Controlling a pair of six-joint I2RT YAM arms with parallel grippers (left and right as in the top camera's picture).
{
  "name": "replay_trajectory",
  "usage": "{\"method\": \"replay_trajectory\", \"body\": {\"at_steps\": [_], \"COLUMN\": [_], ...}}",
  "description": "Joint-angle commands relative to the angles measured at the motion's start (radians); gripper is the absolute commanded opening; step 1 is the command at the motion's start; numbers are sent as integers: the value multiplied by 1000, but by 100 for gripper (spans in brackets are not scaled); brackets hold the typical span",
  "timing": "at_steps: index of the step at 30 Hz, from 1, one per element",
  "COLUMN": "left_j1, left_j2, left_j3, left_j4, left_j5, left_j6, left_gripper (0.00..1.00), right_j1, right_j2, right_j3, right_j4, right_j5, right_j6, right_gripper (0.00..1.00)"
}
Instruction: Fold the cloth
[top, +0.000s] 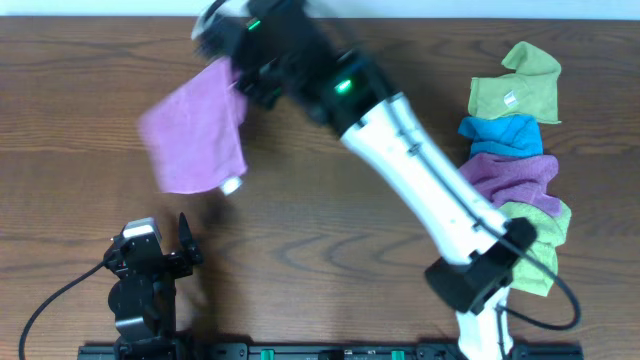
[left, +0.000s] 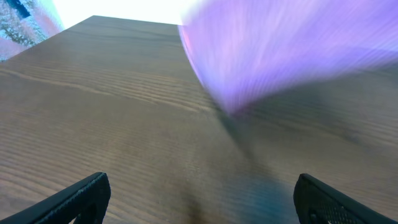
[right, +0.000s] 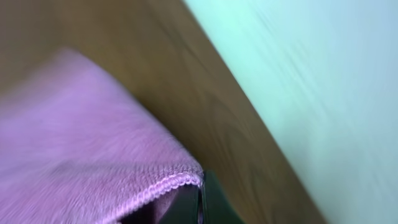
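Note:
The purple cloth (top: 192, 128) hangs in the air at the back left of the table, blurred with motion, a small white tag (top: 231, 185) at its low corner. My right gripper (top: 240, 68) is shut on its upper edge; in the right wrist view the stitched hem (right: 163, 185) is pinched between the dark fingers (right: 200, 202). My left gripper (top: 165, 250) rests open and empty near the front left edge. In the left wrist view the cloth (left: 280, 50) hangs ahead, beyond the spread fingers (left: 199, 199).
A pile of cloths lies at the right side: lime-green (top: 515, 85), blue (top: 503, 135), a bunched purple one (top: 510, 178) and another lime-green (top: 540, 240). The right arm (top: 420, 160) reaches diagonally across the table. The back table edge (right: 249, 118) is close to the right gripper.

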Motion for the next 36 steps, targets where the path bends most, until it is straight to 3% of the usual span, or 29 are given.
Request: {"method": "replay_trajectory", "body": {"at_steps": [1, 3, 5, 10, 17, 24, 25, 26, 27, 28, 36], "left_j1": [-4, -4, -4, -4, -4, -4, -4, -4, -4, -4, -4], "left_j2": [-4, -4, -4, -4, -4, -4, -4, -4, -4, -4, -4], "left_j3": [-22, -22, -22, -22, -22, -22, -22, -22, -22, -22, -22], "left_j4": [-7, -7, -7, -7, -7, -7, -7, -7, -7, -7, -7], "left_j5": [3, 3, 3, 3, 3, 3, 3, 3, 3, 3, 3], "left_j6": [6, 6, 6, 6, 6, 6, 6, 6, 6, 6, 6], "left_gripper": [95, 95, 95, 95, 95, 95, 95, 96, 95, 95, 95], "right_j1": [-170, -230, -266, -296, -170, -28, -16, -8, -3, -3, -96], "right_j2": [47, 80, 93, 79, 79, 99, 100, 99, 99, 99, 163], "right_j3": [-42, -47, -47, -27, 23, -38, -43, -43, -43, -43, -44], "right_j4": [-81, -171, -237, -191, -111, -229, -268, -302, -316, -312, -305], "right_j5": [22, 8, 2, 181, 150, -348, -425, -449, -417, -374, -205], "right_j6": [251, 349, 351, 347, 117, -134, -209, -274, -300, -290, -56], "right_gripper": [1, 1, 1, 1, 1, 2, 10, 40, 81, 99, 99]}}
